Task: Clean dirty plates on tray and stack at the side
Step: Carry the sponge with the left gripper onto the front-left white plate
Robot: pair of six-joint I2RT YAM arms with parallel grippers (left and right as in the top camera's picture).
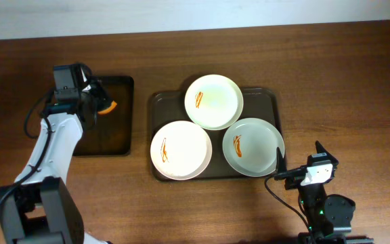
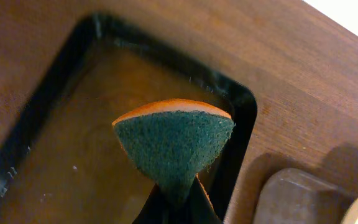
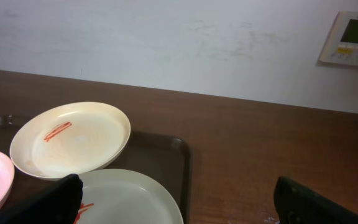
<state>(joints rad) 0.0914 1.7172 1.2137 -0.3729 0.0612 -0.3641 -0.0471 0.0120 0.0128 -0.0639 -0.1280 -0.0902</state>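
Sponge (image 2: pixel 174 149), close to the left wrist camera, is pinched by one tip in the jaws of the left gripper (image 2: pixel 176 205) over the black tray (image 2: pixel 42 106). So thin a hold may twist under pressure. Overhead, three streaked plates (image 1: pixel 213 102) crowd the brown tray (image 1: pixel 164 108) with rims touching, so wiping could shove one. Right wrist: the right gripper (image 3: pixel 179 208) has its jaws apart, steadying nothing.

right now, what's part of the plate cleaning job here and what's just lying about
For the job:
- three streaked plates: back, left, right
- brown tray under them
- sponge, pinched in the left gripper

Just there:
- black tray, below the sponge
- wall panel
- table
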